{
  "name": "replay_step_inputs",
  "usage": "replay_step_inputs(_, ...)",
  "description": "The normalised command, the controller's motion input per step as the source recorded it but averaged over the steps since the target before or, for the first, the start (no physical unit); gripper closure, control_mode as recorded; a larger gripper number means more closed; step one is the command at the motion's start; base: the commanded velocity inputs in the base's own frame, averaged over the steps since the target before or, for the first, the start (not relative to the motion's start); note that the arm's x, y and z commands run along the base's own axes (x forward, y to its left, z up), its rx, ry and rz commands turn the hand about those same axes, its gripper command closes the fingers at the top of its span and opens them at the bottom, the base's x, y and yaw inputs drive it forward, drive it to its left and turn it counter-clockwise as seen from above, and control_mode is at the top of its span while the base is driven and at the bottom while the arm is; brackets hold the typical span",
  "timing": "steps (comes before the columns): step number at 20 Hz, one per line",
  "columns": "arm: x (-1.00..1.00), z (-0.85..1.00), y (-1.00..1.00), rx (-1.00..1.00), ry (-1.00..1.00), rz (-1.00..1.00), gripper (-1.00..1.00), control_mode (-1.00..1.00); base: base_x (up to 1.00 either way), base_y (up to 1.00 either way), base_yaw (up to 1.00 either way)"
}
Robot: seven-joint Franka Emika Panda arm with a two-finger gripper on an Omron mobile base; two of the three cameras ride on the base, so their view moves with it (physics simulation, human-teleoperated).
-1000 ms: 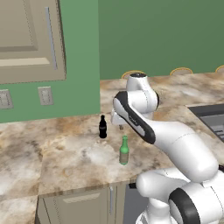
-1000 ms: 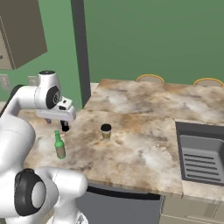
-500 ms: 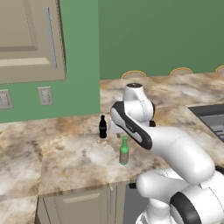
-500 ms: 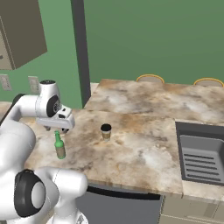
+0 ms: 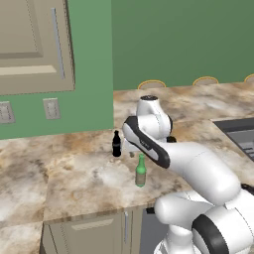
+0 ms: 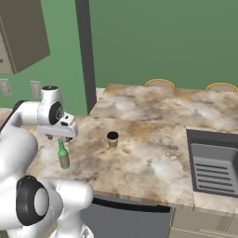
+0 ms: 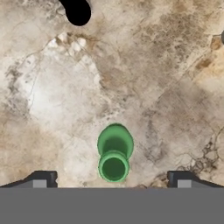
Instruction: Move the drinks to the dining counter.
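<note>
A slim green bottle stands upright near the counter's front edge. Directly above it hangs my gripper, open with nothing in it. Looking down in the hand view, the green bottle's mouth sits midway between the wide-apart fingertips. Behind it, closer to the green wall, stands the black bottle. The tan cup with dark lid rests to the right, mid-counter. Further back lies the dining counter, edged by round stool seats.
A sink is sunk into the counter on the right. Outlets and an upper cabinet are on the green wall to the left. A dark pillar rises behind the counter.
The hand has shifted slightly and come down a little to a spot straight over the green bottle. The jaws have stayed wide open.
</note>
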Motion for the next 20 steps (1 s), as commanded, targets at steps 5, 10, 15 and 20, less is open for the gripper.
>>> replay_step_inputs(5, 0.15, -0.29, 0.06, 0.0, 0.0, 0.0, -1.0, -1.0, 0.0, 0.0, 0.0)
replay_step_inputs(10, 0.1, -0.07, 0.01, 0.0, 0.0, 0.0, -1.0, -1.0, 0.0, 0.0, 0.0)
replay_step_inputs(15, 0.01, 0.0, 0.0, 0.0, 0.0, 0.0, -1.0, -1.0, 0.0, 0.0, 0.0)
replay_step_inputs(20, 0.0, -0.01, -0.03, 0.0, 0.01, 0.0, -1.0, -1.0, 0.0, 0.0, 0.0)
